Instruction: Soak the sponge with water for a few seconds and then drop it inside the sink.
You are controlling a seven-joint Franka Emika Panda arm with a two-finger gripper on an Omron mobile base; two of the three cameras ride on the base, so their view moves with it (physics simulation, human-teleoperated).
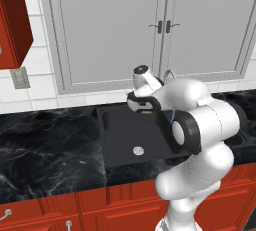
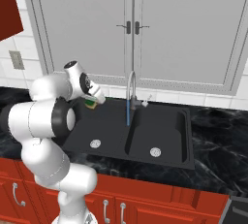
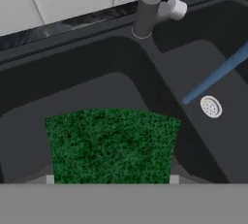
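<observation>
My gripper (image 2: 95, 101) is shut on the sponge (image 2: 90, 103) and holds it above the back of the left basin of the black sink (image 2: 167, 121). In the hand view the sponge's dark green scrub face (image 3: 111, 143) spans the lower middle, over the left basin floor. The water (image 2: 128, 112) runs in a thin blue stream from the silver gooseneck faucet (image 2: 131, 85) and lands at the divider between the basins. The water (image 3: 215, 75) passes to the right of the sponge, apart from it. The hand (image 1: 144, 102) hangs over the sink (image 1: 117, 125).
Black marbled countertop (image 1: 45, 145) flanks the sink on both sides. Round silver drains (image 2: 95, 143) (image 2: 155, 152) sit in each basin. Grey cabinet doors (image 2: 131, 24) and white tiles rise behind the faucet. A red wall cabinet (image 1: 12, 20) hangs at the upper left.
</observation>
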